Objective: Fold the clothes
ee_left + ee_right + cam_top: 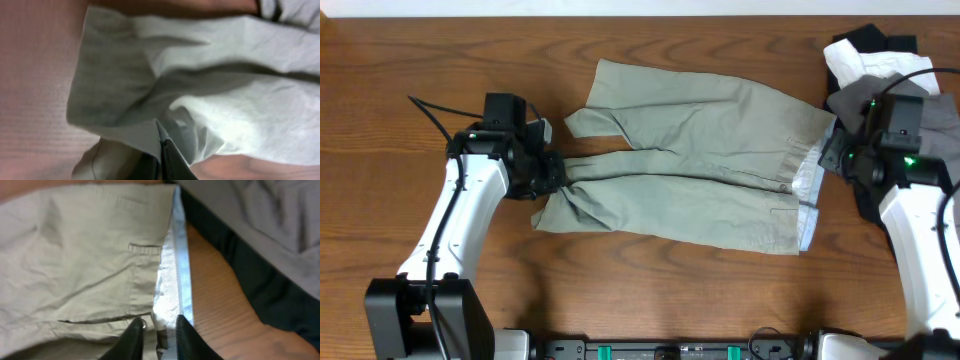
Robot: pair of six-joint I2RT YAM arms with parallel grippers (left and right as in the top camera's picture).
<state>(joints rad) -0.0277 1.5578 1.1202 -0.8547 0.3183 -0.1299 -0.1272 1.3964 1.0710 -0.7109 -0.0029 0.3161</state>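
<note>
Buried tips, cropped edges
The left gripper (556,172) tips are buried in bunched shorts (690,150), blurred close up; the right gripper (157,324) fingers run off at 6 o'clock, grip unclear; the pile (880,60) at 2 o'clock is cropped.

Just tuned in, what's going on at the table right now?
Both arms are on the khaki shorts, which lie spread out on the table, not yet folded. The left gripper is pinched shut on the fabric at the leg hems, bunching it. The right gripper is at the waistband, fingers partly open over the edge with the white lining. A pile of other garments sits by the right arm.
</note>
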